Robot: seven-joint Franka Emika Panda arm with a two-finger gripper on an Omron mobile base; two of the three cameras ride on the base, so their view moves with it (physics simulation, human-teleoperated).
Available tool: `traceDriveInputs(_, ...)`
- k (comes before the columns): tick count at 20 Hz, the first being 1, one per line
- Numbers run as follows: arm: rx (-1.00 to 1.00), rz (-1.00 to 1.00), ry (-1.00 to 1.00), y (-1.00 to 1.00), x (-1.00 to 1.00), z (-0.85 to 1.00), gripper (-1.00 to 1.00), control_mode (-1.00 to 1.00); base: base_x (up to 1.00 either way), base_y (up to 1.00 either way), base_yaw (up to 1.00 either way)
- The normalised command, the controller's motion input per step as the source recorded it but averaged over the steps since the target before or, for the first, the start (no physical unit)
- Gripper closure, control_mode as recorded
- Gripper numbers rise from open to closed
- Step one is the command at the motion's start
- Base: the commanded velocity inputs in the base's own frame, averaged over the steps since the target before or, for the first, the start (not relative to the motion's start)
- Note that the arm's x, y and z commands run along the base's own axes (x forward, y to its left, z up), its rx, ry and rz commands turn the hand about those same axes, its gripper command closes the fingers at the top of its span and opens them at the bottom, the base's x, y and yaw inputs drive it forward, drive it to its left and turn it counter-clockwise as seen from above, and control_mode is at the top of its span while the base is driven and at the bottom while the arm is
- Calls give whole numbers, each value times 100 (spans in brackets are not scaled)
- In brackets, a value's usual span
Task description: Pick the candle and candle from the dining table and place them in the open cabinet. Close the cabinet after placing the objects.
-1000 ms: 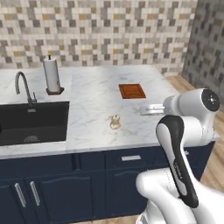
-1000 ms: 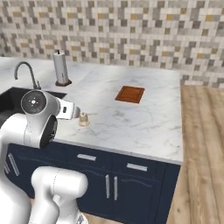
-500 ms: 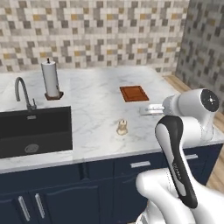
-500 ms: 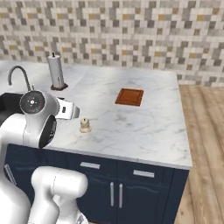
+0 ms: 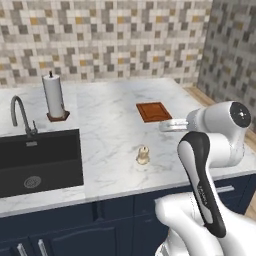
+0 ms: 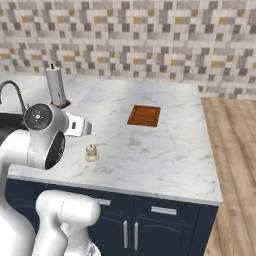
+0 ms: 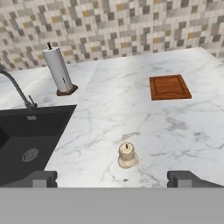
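Cream candle (image 7: pixel 127 155) on grey-veined white marble dining table (image 7: pixel 175 127).

Candle (image 7: pixel 127 155) on dining table (image 7: pixel 183 127), between sink (image 7: pixel 30 140) and board (image 7: pixel 169 87).

**Camera setup**

Left base view: behind the arm, looks forward and down over the tabletop (image 5: pixel 110 120); arm at lower right. Right base view: same, arm at lower left, wood floor at right. Hand view sits lower and closer, facing the tiled wall. All three share the candle (image 5: pixel 143 154), cutting board (image 6: pixel 144 115), paper-towel roll (image 7: pixel 58 70).
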Motion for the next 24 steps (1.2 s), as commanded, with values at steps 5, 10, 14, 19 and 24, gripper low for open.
traceDriveInputs(5, 0, 0, 0, 0, 0, 0, -100, 100, 23, 30, 0)
traceDriveInputs(10, 0, 0, 0, 0, 0, 0, -100, 100, 9, 35, 0)
traceDriveInputs(14, 0, 0, 0, 0, 0, 0, -100, 100, 11, 32, 0)
traceDriveInputs(19, -1, 0, 0, 10, 2, 0, -100, -100, 3, 6, 0)
traceDriveInputs(24, 0, 1, -4, 1, 0, -1, -100, -100, 0, 0, 0)
